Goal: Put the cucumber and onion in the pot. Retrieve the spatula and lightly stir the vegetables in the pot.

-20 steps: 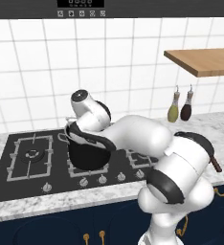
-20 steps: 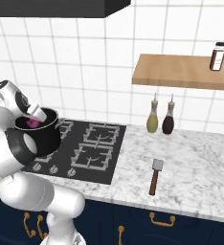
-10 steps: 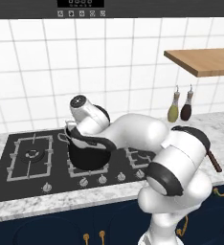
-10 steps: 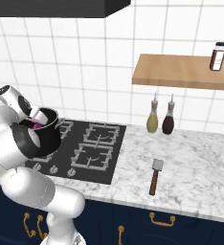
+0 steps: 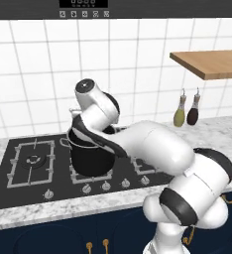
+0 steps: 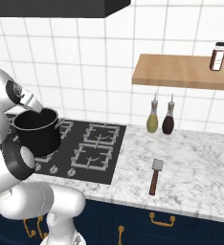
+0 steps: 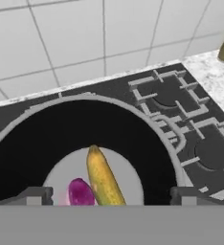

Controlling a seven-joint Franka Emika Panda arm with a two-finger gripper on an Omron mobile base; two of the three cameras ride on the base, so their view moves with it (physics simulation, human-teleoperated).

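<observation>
The pot (image 5: 90,156) sits on a front burner of the stove (image 6: 97,148), cucumber (image 7: 103,179) and purple onion (image 7: 80,192) lying side by side on its floor. The claw (image 7: 109,195) hovers right above, fingers spread wide, holding nothing. The spatula (image 6: 155,176) waits near the counter's (image 6: 195,167) front edge, untouched, presumably next for stirring.

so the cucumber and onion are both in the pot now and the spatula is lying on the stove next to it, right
Not quite: the spatula lies on the marble counter right of the stove, as the right base view shows. The cucumber and onion are indeed in the pot.
</observation>
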